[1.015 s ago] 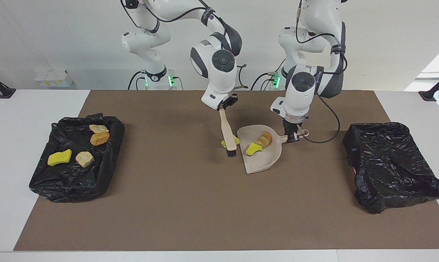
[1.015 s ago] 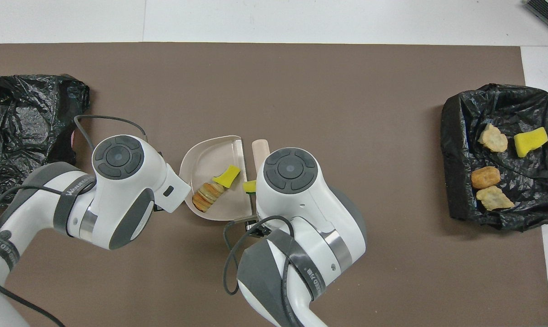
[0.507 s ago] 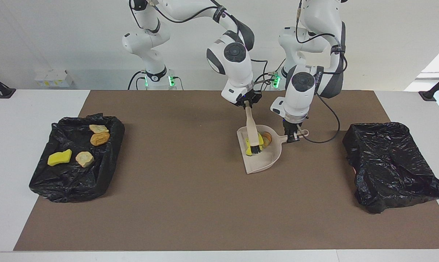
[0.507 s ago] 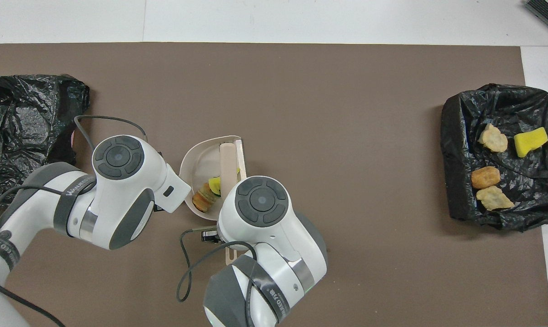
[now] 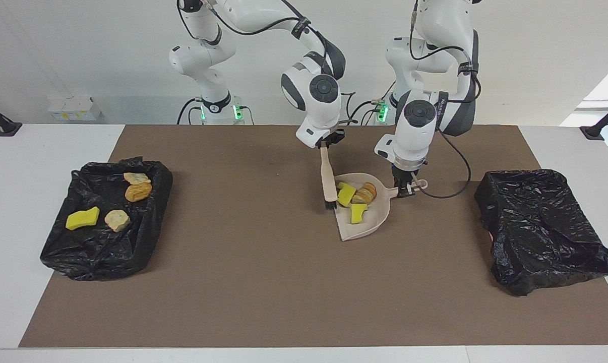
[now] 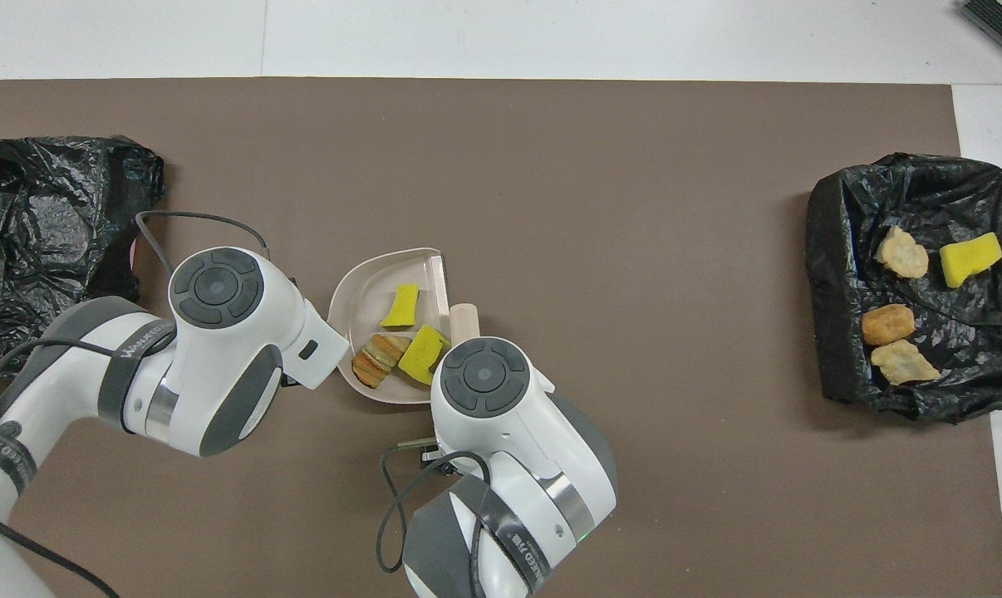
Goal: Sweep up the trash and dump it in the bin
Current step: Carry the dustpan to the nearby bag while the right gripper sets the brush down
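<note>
A beige dustpan (image 5: 370, 225) lies on the brown mat, its mouth toward the right arm's end. In it are two yellow sponge chunks (image 5: 345, 194) (image 5: 358, 213) and an orange-striped piece (image 5: 366, 193); they also show in the overhead view (image 6: 422, 353) (image 6: 401, 305) (image 6: 378, 359). My left gripper (image 5: 405, 188) is shut on the dustpan's handle. My right gripper (image 5: 326, 142) is shut on a beige brush (image 5: 327, 179), whose black bristles hang at the pan's mouth, beside the nearer sponge chunk. Both grippers are hidden under the arms in the overhead view.
A black-lined bin (image 5: 147, 227) at the right arm's end holds a yellow sponge (image 5: 82, 218), two beige lumps (image 5: 117, 220) (image 5: 136, 177) and a brown lump (image 5: 138, 191). A second black-bagged bin (image 5: 541, 229) stands at the left arm's end.
The brush swept the yellow sponge chunk off the mat into the dustpan, then drew back to the pan's mouth. The other sponge chunk slid deeper into the pan. The dustpan and left arm stayed put.
</note>
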`<state>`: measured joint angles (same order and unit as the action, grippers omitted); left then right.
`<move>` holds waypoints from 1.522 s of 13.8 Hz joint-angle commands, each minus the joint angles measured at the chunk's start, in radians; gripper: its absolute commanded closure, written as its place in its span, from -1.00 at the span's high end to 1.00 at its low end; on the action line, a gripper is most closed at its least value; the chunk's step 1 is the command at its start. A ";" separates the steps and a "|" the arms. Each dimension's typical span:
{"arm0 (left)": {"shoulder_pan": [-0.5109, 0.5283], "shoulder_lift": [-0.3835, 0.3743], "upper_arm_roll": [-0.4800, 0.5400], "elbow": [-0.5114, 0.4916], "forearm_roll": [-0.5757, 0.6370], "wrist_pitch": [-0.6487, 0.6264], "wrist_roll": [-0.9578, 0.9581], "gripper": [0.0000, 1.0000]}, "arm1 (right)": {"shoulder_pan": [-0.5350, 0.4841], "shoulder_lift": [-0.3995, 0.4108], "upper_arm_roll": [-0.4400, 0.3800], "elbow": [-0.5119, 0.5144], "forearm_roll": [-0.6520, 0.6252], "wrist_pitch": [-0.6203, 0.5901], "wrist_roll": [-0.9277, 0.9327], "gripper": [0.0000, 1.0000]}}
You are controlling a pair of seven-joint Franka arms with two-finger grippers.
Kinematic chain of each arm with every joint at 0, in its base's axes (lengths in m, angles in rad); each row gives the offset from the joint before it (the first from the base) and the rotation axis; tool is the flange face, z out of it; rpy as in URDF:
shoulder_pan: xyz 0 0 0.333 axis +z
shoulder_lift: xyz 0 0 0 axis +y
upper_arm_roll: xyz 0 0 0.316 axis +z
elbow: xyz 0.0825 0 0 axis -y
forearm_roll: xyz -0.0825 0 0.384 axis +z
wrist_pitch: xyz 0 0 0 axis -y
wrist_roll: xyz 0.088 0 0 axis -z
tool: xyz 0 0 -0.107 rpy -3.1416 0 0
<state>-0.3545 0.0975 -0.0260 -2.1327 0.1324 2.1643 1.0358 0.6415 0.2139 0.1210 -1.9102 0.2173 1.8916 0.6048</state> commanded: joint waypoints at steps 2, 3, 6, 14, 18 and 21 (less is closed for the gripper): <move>0.008 -0.007 -0.003 -0.016 0.015 0.002 0.003 -1.00 | -0.011 -0.059 0.009 -0.061 -0.094 -0.048 -0.011 -1.00; 0.014 -0.001 -0.003 -0.007 0.016 0.002 0.012 -1.00 | -0.011 -0.060 0.009 -0.059 -0.110 -0.063 -0.013 -1.00; 0.025 0.014 0.000 0.051 0.016 -0.003 0.101 -1.00 | -0.019 -0.060 0.012 -0.059 -0.115 -0.071 -0.016 -1.00; 0.225 -0.009 0.001 0.264 0.004 -0.171 0.229 -1.00 | 0.032 -0.056 0.014 -0.081 0.016 -0.020 0.098 -1.00; 0.400 0.013 0.000 0.368 -0.016 -0.205 0.277 -1.00 | 0.108 -0.059 0.016 -0.139 0.060 0.065 0.162 -1.00; 0.544 0.098 0.000 0.529 -0.079 -0.285 0.396 -1.00 | 0.149 -0.080 0.016 -0.214 0.065 0.149 0.181 -1.00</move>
<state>0.1053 0.1136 -0.0129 -1.7527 0.0919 1.9627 1.3517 0.7838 0.1805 0.1366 -2.0541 0.2591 1.9964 0.7697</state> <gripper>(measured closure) 0.678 0.736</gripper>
